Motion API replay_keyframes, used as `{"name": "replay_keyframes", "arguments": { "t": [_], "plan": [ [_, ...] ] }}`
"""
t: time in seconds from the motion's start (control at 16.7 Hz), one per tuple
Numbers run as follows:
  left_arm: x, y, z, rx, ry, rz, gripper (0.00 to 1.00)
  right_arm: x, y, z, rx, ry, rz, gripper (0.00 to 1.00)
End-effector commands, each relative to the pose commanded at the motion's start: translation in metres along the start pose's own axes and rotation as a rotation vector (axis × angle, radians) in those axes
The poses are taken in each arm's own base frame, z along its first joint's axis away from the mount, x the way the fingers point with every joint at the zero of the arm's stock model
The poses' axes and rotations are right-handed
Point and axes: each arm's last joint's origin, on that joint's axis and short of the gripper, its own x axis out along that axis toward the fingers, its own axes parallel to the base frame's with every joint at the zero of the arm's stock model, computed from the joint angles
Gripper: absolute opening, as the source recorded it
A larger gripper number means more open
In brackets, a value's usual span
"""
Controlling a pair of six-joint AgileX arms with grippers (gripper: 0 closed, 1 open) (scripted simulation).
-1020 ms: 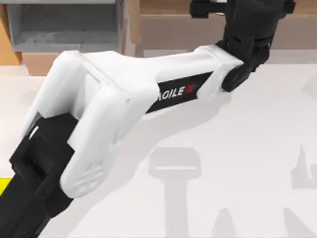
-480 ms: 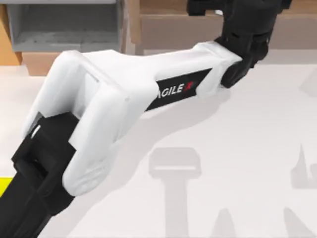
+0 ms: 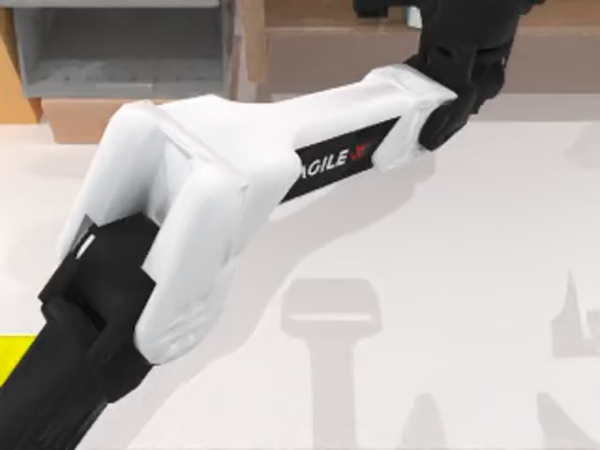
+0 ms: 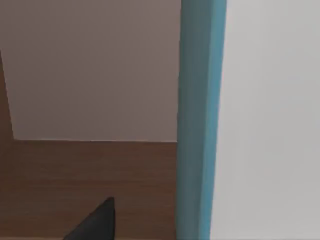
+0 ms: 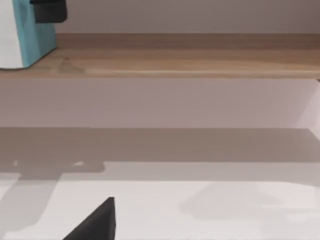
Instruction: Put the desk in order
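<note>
From above, my left arm [image 3: 234,178] reaches across the white desk [image 3: 469,244] to the wooden shelf unit [image 3: 328,47] at its far edge, the left gripper [image 3: 450,23] over the shelf, right of the grey-lined drawer box [image 3: 122,47], while a yellow block [image 3: 14,352] lies back beside the arm's base. In the left wrist view a teal-and-white object [image 4: 200,120] stands right in front of that gripper, its long axis upright on the shelf board; I cannot tell whether the fingers are wide or closed on it. The right wrist view places the same object [image 5: 27,35] on the shelf top, ahead of and above the right gripper, whose fingers I also cannot judge, so the left arm is much the nearer.
</note>
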Motion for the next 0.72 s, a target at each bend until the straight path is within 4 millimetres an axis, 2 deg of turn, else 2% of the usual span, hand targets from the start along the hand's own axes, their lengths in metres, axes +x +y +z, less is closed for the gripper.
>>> {"name": "replay_keyframes", "arguments": {
  "t": [0.12, 0.72],
  "plan": [
    [0.0000, 0.0000, 0.0000, 0.000, 0.000, 0.000, 1.00, 0.0000, 0.0000, 0.0000, 0.000, 0.000, 0.000, 1.00],
    [0.0000, 0.0000, 0.0000, 0.000, 0.000, 0.000, 0.25, 0.0000, 0.0000, 0.0000, 0.000, 0.000, 0.000, 1.00]
  ]
}}
